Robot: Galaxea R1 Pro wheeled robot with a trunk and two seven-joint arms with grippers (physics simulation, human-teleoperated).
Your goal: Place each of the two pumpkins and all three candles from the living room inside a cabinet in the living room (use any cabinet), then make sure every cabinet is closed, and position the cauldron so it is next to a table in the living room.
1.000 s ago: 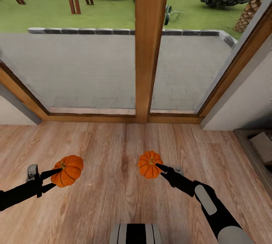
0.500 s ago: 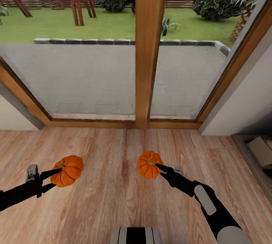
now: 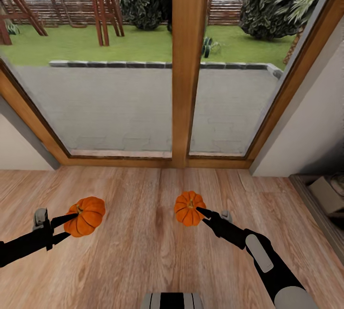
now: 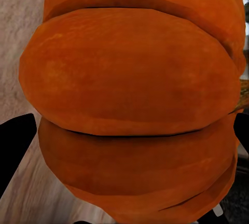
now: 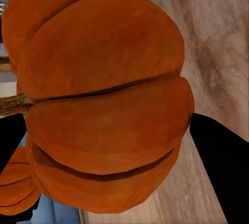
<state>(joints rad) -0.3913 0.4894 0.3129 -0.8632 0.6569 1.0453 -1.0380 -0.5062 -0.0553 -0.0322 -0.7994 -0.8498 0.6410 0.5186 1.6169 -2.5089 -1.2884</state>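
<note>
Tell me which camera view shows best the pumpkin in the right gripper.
The head view: there the whole right pumpkin, with its stem, sits at the right gripper above the wood floor. The right wrist view shows its ribs very close, cropped.

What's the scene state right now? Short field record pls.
left end effector: shut on left pumpkin, held above the floor
right end effector: shut on right pumpkin, also held above the floor
floor: wood planks
ahead: glazed door with wooden frame, patio and lawn beyond
far right: edge of a low unit, contents unclear
</note>
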